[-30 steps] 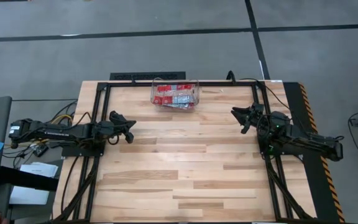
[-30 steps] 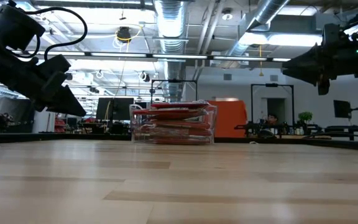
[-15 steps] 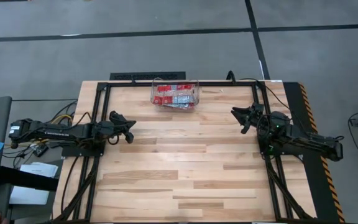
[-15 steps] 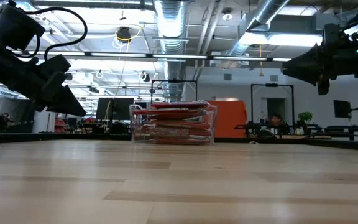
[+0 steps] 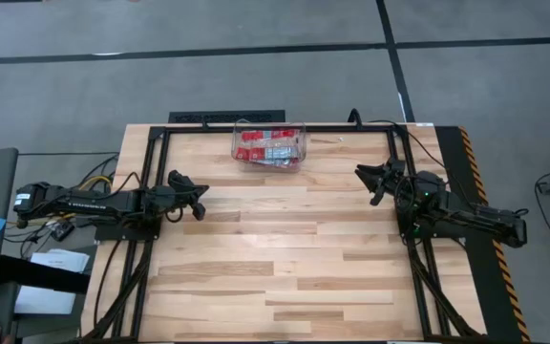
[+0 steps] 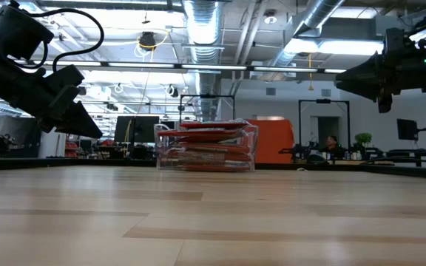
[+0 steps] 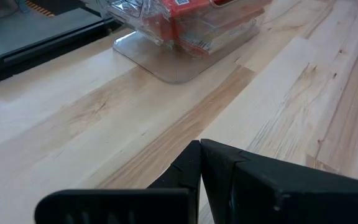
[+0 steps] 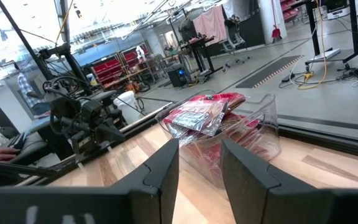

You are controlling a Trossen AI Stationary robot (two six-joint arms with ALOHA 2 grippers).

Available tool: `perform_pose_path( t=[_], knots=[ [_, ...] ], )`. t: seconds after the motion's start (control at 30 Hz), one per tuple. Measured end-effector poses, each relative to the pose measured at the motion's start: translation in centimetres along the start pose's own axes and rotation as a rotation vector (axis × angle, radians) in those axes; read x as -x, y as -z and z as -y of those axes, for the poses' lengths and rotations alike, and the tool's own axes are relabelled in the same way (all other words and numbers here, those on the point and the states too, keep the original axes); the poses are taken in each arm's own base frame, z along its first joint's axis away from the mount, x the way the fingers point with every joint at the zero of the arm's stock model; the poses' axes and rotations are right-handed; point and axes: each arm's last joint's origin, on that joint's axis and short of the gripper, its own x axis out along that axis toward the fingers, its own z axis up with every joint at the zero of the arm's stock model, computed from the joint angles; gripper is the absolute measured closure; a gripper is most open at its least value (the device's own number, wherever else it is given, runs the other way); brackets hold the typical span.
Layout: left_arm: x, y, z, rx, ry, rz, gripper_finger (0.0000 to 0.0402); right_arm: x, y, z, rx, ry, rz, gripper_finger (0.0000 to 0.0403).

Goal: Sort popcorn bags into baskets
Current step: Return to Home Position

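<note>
Two grippers are found exactly where they were a second ago: no shift is made out in either arm, in the tub or in its load, so the scene is judged to have come to rest.

The left gripper [image 5: 195,204] is held above the left side of the table [image 5: 285,258], well apart from the tub. Its fingers [image 7: 182,177] are pressed together in the left wrist view, with only a thin seam between them and nothing pinched. The right gripper [image 5: 367,184] is held above the right side, also well apart from the tub. Its fingers [image 8: 163,168] are spread with a clear gap, and nothing is carried.

For the task, this stillness is read as the sorting being done, with both arms withdrawn to their waiting places. No packet is seen on the bare wood in the high view or the low view.

One clear tub [image 5: 235,151] is counted, set at the middle of the far edge of the table. Every popcorn bag [image 5: 267,143] in view is inside it, stacked flat and rising to about the rim in the low view. Several red layers are made out there, but the packets overlap and an exact number cannot be told. Two arms are counted, one on each side.
</note>
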Motion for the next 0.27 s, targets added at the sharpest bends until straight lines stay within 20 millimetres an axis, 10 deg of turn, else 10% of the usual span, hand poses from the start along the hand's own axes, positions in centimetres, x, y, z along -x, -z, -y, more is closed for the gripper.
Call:
perform_pose_path(
  t=[0.27],
  knots=[
    [0.0, 0.0, 0.0, 0.0, 0.0, 0.0, 0.0401, 0.0, 0.0, 0.0, 0.0, 0.0, 0.0, 0.0254]
  ],
)
